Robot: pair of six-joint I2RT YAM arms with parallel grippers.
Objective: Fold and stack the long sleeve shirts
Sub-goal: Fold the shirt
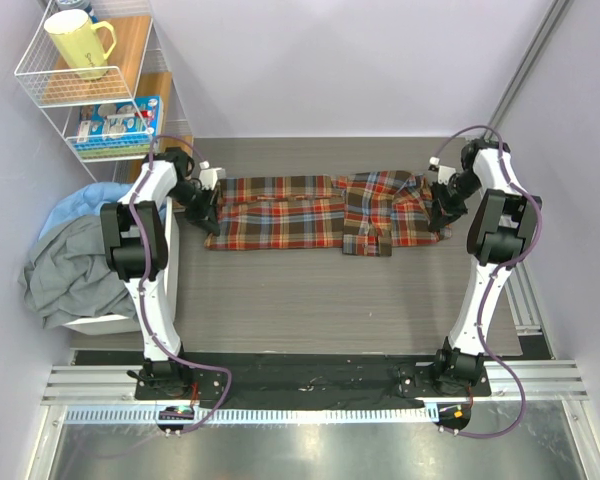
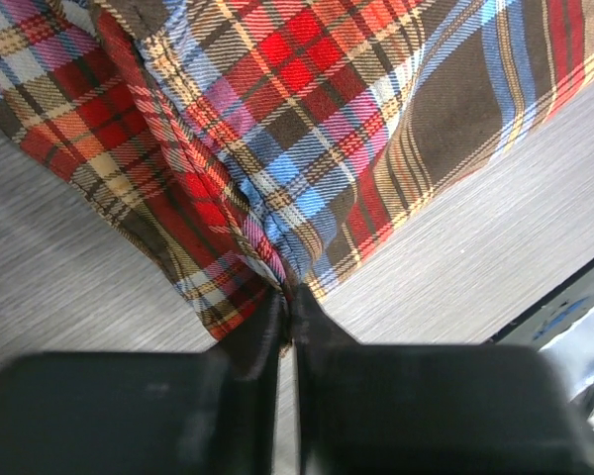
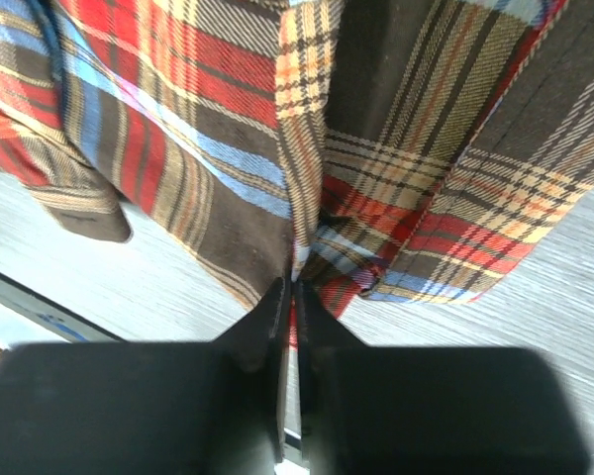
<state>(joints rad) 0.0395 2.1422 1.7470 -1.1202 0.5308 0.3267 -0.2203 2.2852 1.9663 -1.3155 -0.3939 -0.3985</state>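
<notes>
Top view. The plaid shirt (image 1: 300, 212) lies stretched as a long band, left to right, across the far part of the grey table (image 1: 310, 300). Its left portion lies fairly flat; its right portion is doubled over and rumpled. The left gripper (image 1: 208, 212) meets the shirt's left end and the right gripper (image 1: 442, 222) meets its right end, with both arms reaching away from their bases at the near edge. A wire shelf (image 1: 90, 80) stands at the far left, a yellow mug (image 1: 78, 42) on its upper tier. A heap of grey and blue cloth (image 1: 70, 265) sits just left of the left arm.

Left wrist view. The left gripper (image 2: 287, 297) has its two dark fingers pressed together on a corner of the plaid shirt (image 2: 307, 119), pinching the fabric where its layers gather to a point. The cloth fans out beyond the tips, with bare table (image 2: 69, 287) on either side.

Right wrist view. The right gripper (image 3: 292, 287) likewise pinches the plaid shirt (image 3: 228, 129), its fingers closed on a fold of the hem. Several layers of cloth overlap above the tips, and the table (image 3: 535, 287) shows to the right.
</notes>
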